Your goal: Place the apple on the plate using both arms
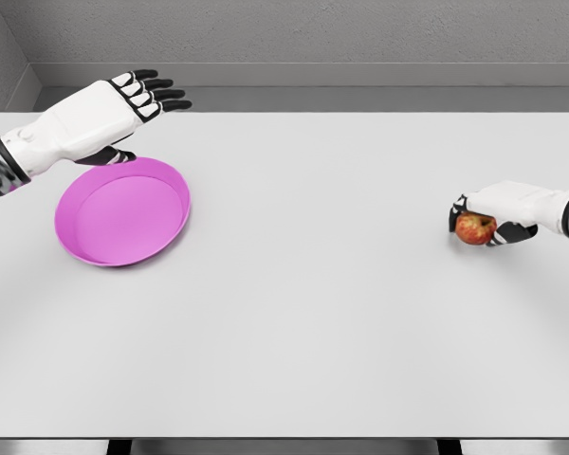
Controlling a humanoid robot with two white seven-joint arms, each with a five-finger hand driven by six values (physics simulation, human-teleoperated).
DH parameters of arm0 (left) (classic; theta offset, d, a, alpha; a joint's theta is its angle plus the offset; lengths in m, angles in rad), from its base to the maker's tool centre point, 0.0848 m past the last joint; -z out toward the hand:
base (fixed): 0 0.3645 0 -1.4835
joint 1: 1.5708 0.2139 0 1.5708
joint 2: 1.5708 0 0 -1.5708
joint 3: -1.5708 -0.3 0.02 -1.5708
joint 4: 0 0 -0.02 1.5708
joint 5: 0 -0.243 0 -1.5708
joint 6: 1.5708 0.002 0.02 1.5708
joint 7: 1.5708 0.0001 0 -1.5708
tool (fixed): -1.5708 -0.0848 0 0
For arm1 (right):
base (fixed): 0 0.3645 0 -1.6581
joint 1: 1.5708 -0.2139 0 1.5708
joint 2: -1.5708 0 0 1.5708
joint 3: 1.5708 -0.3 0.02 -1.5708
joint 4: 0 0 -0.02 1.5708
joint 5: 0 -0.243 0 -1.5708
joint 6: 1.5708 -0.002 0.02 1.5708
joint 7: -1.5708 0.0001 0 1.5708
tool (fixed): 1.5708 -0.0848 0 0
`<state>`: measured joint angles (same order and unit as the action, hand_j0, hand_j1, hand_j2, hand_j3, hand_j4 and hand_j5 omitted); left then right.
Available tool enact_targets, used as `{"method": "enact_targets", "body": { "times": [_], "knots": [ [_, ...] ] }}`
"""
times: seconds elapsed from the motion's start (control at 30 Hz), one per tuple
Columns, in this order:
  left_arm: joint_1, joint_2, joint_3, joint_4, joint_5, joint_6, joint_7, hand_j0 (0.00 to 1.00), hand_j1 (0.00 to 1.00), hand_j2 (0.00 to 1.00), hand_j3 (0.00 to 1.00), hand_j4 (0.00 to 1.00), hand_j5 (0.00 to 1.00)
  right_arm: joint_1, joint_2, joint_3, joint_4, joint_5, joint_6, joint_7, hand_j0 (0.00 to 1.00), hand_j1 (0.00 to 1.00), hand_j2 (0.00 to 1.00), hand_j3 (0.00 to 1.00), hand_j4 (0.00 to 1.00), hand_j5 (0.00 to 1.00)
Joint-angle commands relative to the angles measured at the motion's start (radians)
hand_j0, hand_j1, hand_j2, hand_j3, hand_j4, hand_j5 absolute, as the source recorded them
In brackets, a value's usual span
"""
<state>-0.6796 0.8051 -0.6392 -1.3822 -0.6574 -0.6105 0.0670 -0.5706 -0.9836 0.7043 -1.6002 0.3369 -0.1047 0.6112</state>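
1. Apple, small, round, red-and-yellow [474, 228]: it sits inside the right hand [496, 220], whose fingers wrap around it low over the white tabletop [341, 313], apparently a grasp for carrying.
2. Shallow round magenta plate [123, 210]: it lies just below the left hand [133, 100], well apart from the right.
3. Left hand: it hovers with fingers spread, holding nothing, probably placed to steady or take the plate.

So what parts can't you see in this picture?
- Head view: the right hand covers the back of the apple.
- Both arms are cut off at the picture's edges.
- The left hand hides part of the pink plate rim behind it.
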Motion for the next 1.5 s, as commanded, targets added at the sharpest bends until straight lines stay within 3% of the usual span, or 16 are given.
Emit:
{"method": "enact_targets", "body": {
  "times": [0.0, 0.2, 1.0, 1.47],
  "knots": [
    [0.0, 0.002, 0.001, 0.0, 0.005, 0.0, 0.0, 1.0, 1.0, 1.0, 1.0, 1.0, 1.0, -0.002, -0.001, -0.002, 0.0, -0.001, 0.0, 0.0, 0.49, 0.49, 0.49, 0.49, 0.49, 0.49],
    [0.0, 0.002, 0.001, 0.0, 0.007, 0.0, 0.0, 1.0, 1.0, 1.0, 1.0, 1.0, 1.0, -0.041, 0.0, -0.003, -0.01, -0.002, 0.002, 0.0, 0.49, 0.49, 0.49, 0.49, 0.49, 0.49],
    [0.0, 0.009, 0.001, 0.002, 0.008, 0.0, 0.0, 1.0, 1.0, 1.0, 1.0, 1.0, 1.0, -0.064, 0.042, -0.003, -0.121, -0.009, 0.0, 0.0, 0.45, 0.45, 0.45, 0.45, 0.45, 0.45],
    [0.002, 0.009, 0.003, -0.001, 0.01, 0.0, 0.002, 1.0, 1.0, 1.0, 1.0, 1.0, 1.0, -0.092, 0.302, 0.0, -0.153, -0.007, 0.0, 0.0, 0.45, 0.45, 0.45, 0.45, 0.45, 0.45]
  ]
}}
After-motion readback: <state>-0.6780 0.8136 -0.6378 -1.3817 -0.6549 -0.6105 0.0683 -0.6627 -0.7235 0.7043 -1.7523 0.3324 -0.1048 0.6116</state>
